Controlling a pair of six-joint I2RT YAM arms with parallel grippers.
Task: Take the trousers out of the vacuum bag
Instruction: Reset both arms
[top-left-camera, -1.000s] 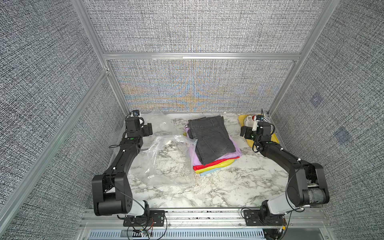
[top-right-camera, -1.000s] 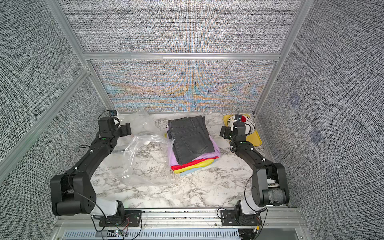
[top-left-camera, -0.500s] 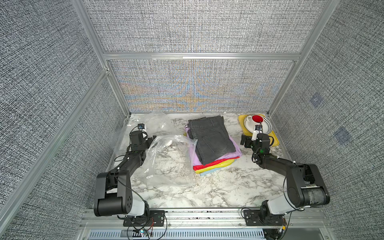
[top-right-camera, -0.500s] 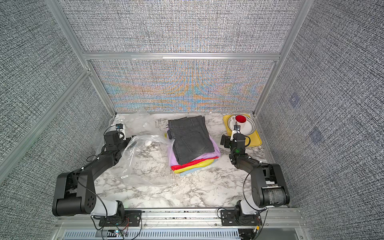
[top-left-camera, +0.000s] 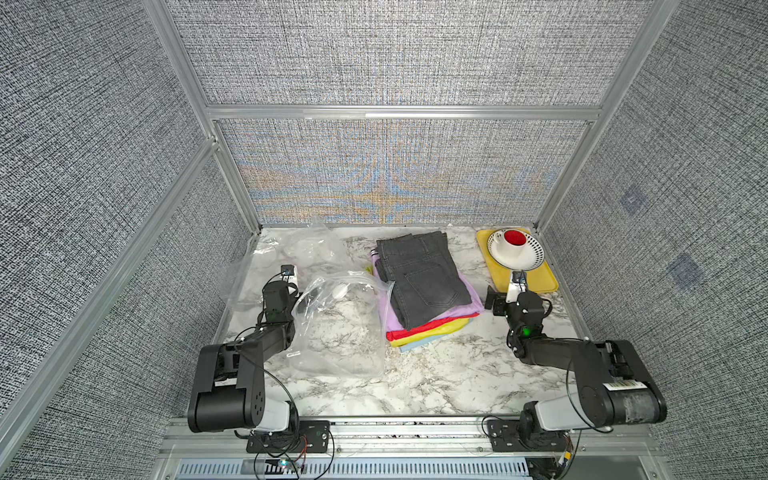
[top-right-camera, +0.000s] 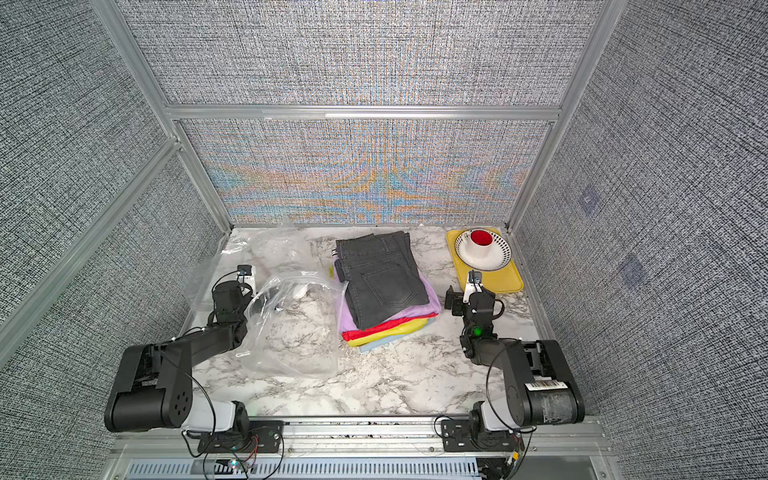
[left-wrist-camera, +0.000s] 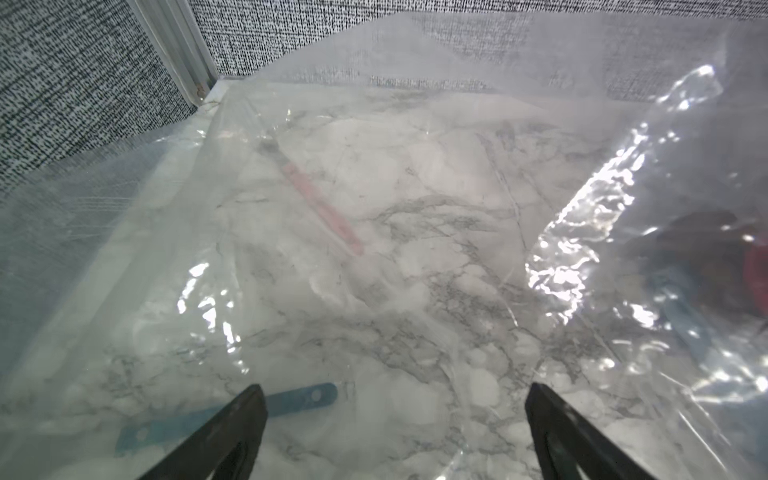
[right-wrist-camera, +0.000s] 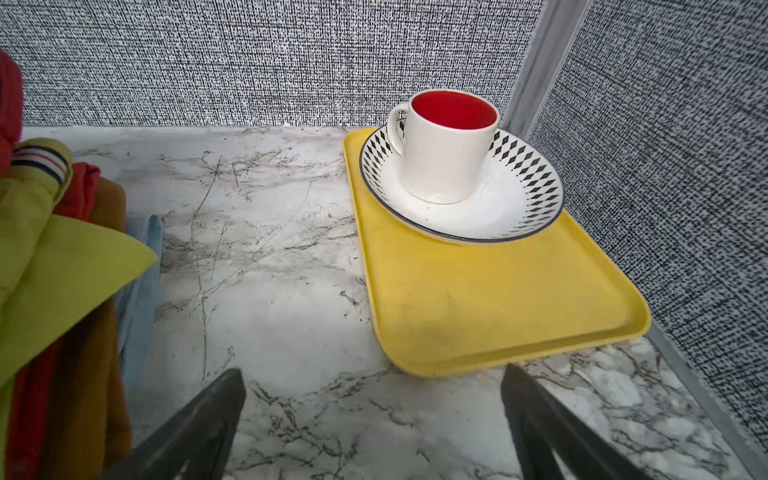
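Table: marble-look table (top-left-camera: 436, 374) inside grey woven walls; the near strip carries only the arm bases.
Change, left arm: it is lower and drawn back toward its base compared with a second ago. The left fingers (left-wrist-camera: 232, 432) are spread wide with nothing between them, only loose plastic ahead.
Change, right arm: it has pulled back from the tray side too. The right fingers (right-wrist-camera: 199, 428) are wide apart and empty over the table.
No real change, bag: the vacuum bag (top-left-camera: 340, 328) still lies on the table beside the left arm, its mouth puffed up and its white valve (top-left-camera: 338, 292) showing. We see no cloth inside.
No change: the trousers (top-left-camera: 419, 282) sit mid-table as before, outside the bag, with the bag's edge against the side of the stack.
Meaning: we judge the task done, with both arms parking.
Count, arms: two.
Count, bags: one for sure. We cannot tell if the crumpled film (top-left-camera: 307, 245) at the far left is part of the same bag.
Count, trousers: six colours. Dark grey, lilac, red, yellow and light blue show in both top views; mustard shows only in the right wrist view.
Count, far right: one yellow tray (top-left-camera: 536, 282), one patterned bowl (top-left-camera: 530, 259) and one mug (top-left-camera: 513, 243).
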